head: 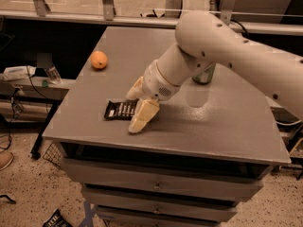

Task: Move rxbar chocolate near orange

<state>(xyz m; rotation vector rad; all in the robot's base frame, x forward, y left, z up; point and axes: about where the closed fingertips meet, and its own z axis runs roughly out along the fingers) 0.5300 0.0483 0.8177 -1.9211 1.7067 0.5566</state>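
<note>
The rxbar chocolate (119, 110), a flat black wrapper with white lettering, lies on the grey table (227, 126) near its front left. My gripper (138, 104) is down at the bar's right end. Its fingers are apart: one cream finger (143, 117) rests on the table in front of the bar, and the other shows just behind it. The bar's right end is hidden between them. The orange (99, 59) sits at the table's left edge, well behind and to the left of the bar.
A green soda can (204, 74) stands behind my arm at the table's middle right, partly hidden. The table's left and front edges are close to the bar. Drawers sit below the tabletop. A shelf with a bottle (52, 73) stands to the left.
</note>
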